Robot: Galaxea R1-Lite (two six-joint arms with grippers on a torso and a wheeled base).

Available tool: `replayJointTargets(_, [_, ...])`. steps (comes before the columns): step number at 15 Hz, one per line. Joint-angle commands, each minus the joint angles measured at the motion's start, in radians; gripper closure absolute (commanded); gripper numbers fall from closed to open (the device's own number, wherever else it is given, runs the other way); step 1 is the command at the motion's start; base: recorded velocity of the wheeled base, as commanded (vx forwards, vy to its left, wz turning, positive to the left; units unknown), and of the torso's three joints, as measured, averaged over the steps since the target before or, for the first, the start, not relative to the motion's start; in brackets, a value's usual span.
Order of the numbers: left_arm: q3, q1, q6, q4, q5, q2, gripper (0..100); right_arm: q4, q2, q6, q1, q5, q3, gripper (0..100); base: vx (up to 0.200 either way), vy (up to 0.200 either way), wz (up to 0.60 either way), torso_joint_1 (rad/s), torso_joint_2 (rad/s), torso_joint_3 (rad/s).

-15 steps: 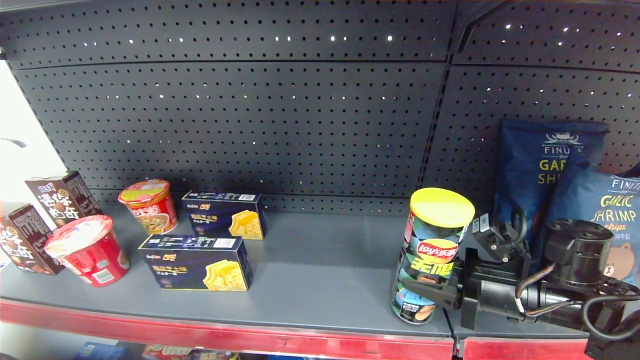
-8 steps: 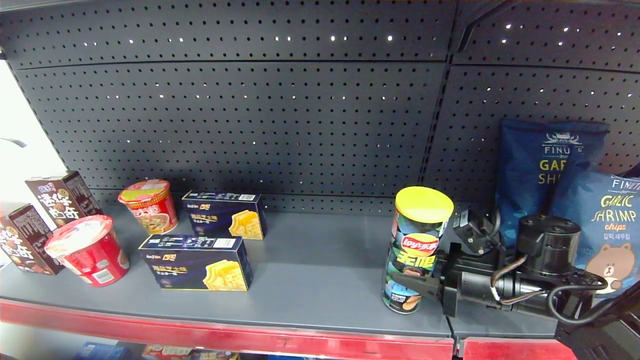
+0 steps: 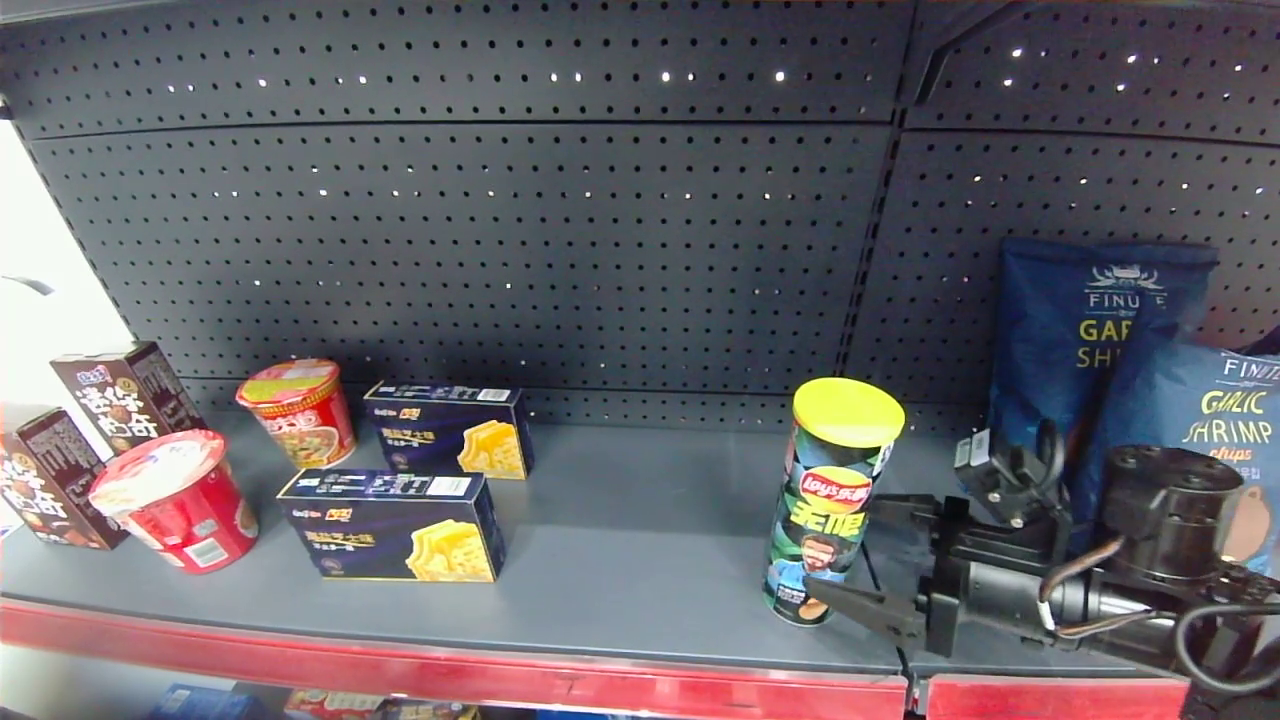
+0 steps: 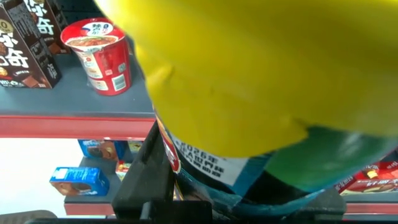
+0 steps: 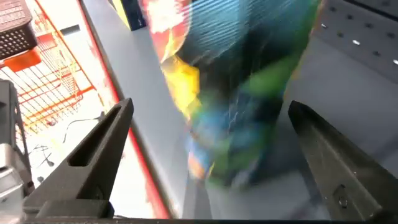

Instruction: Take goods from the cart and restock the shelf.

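A tall chip can [image 3: 835, 500] with a yellow lid stands upright on the grey shelf [image 3: 640, 560], right of its middle. My right gripper [image 3: 882, 556] is open just right of the can, one finger before it and one behind, both off its wall. In the right wrist view the can [image 5: 236, 93] stands blurred between the spread fingers [image 5: 93, 162] of that gripper [image 5: 210, 106]. In the left wrist view a second chip can [image 4: 249, 93] with a yellow lid sits very close, my left gripper shut on it; one finger [image 4: 146, 180] presses its side.
Two blue shrimp-chip bags [image 3: 1100, 330] lean on the pegboard right of the can. At the shelf's left stand two noodle cups [image 3: 175, 500], two dark blue boxes [image 3: 395, 525] and brown boxes [image 3: 50, 480]. Bare shelf lies between. A red wire cart [image 5: 37, 81] is below.
My right gripper carried the can a little left, set it on the shelf, opened and drew back to the right. The can now stands free.
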Motion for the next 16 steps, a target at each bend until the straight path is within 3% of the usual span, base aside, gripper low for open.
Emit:
replayJointTargets(1, [0.004,0.0,0.0,0.0,0.0,0.001,100,0.005,-0.158,-0.002,-0.04,-0.007,0.106,0,0.0,0.0,0.0,0.0,0.0,0.0])
replayJointTargets(3, [-0.003,0.0,0.0,-0.002,0.0,0.001,100,0.008,-0.23,-0.002,-0.083,-0.03,0.152,0,0.0,0.0,0.0,0.0,0.0,0.0])
replayJointTargets(5, [-0.044,-0.003,0.001,-0.003,-0.01,0.005,100,0.022,-0.29,0.0,-0.109,-0.181,0.155,0,0.0,0.0,0.0,0.0,0.0,0.0])
replayJointTargets(8, [-0.184,-0.004,0.012,-0.005,-0.057,0.094,100,0.207,-0.445,0.0,-0.141,-0.254,0.115,0,0.0,0.0,0.0,0.0,0.0,0.0])
replayJointTargets(11, [-0.271,-0.004,0.061,-0.006,-0.158,0.232,100,0.499,-0.623,-0.003,-0.121,-0.375,0.05,0,0.0,0.0,0.0,0.0,0.0,0.0])
replayJointTargets(12, [-0.282,-0.007,0.106,-0.017,-0.229,0.306,100,0.562,-0.693,0.0,-0.116,-0.404,0.063,0,0.0,0.0,0.0,0.0,0.0,0.0])
replayJointTargets(14, [-0.289,-0.01,0.167,-0.051,-0.341,0.367,100,0.565,-0.754,-0.002,-0.15,-0.427,0.107,0,0.0,0.0,0.0,0.0,0.0,0.0])
replayJointTargets(15, [-0.289,-0.015,0.171,-0.061,-0.381,0.396,100,0.572,-0.784,-0.002,-0.169,-0.455,0.129,0,0.0,0.0,0.0,0.0,0.0,0.0])
replayJointTargets(16, [-0.289,-0.015,0.171,-0.061,-0.381,0.396,100,0.572,-0.784,-0.002,-0.169,-0.455,0.129,0,0.0,0.0,0.0,0.0,0.0,0.0])
